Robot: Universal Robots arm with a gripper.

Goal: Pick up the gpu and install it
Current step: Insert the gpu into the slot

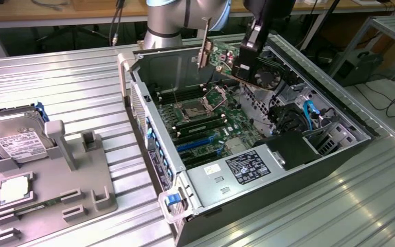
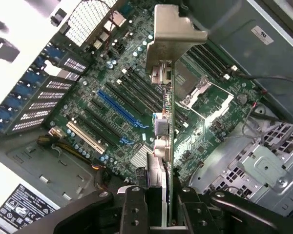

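Note:
The gpu (image 1: 225,60), a thin green card with a silver end bracket, hangs in the air above the open computer case (image 1: 307,170). My gripper (image 1: 247,54) is shut on its middle. In the wrist view the gpu (image 2: 166,146) runs edge-on away from my gripper (image 2: 161,209), its silver bracket (image 2: 173,36) at the far end. My black fingers (image 2: 134,209) clamp it from both sides. Below it lies the motherboard (image 2: 205,141) with a blue slot (image 2: 118,108) and a beige slot (image 2: 85,136). The card is well above the slots.
A grey fixture (image 1: 53,175) at the exterior view's left holds a silver hard drive (image 1: 12,139) with a white label and a small square CPU chip (image 1: 16,188). The case walls, a drive cage (image 2: 256,170) and cables (image 2: 273,119) surround the motherboard.

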